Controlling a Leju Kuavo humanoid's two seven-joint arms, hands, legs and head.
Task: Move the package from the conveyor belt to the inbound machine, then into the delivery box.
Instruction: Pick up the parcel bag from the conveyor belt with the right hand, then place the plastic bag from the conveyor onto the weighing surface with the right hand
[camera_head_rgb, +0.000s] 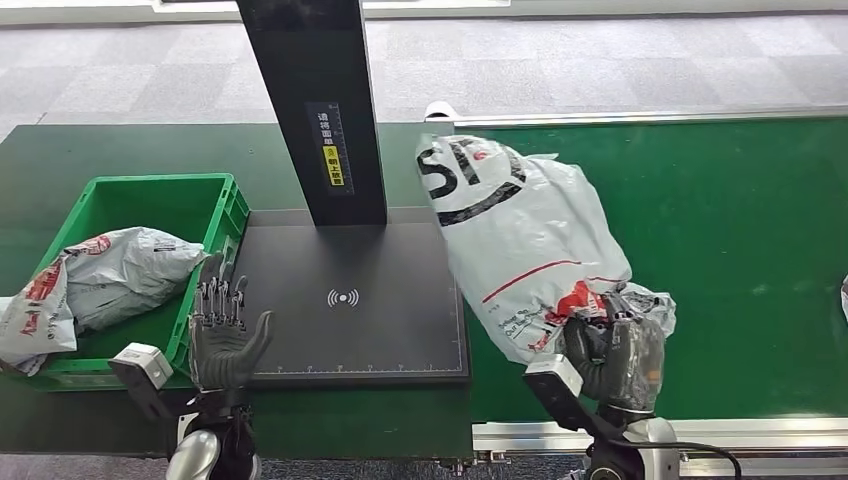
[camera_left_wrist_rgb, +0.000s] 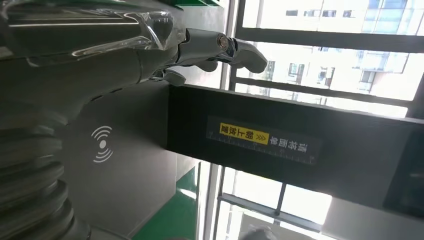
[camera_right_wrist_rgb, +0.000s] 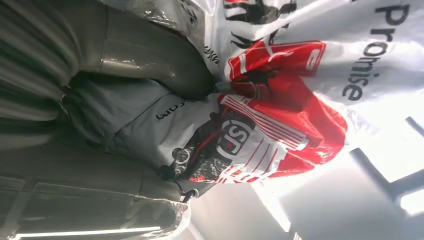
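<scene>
- Right hand (camera_head_rgb: 612, 352), lower right of frame, clutches the white SF courier bag (camera_head_rgb: 520, 240)'s bunched end.
- Left hand (camera_head_rgb: 225, 335) hangs unclenched, lower left.
- Step, you'd judge: belt to scanner plate (camera_head_rgb: 350, 300); drag it left next.

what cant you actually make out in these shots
- Head view: the near end of the white package is bunched inside the right hand, so how the fingers lie under it is hidden.
- Head view: the label on the machine's black post is too small to read.
- Head view: the grey bag hides the floor of the green crate.
- Left wrist view: the left hand is partly cut off by the picture's edge.
</scene>
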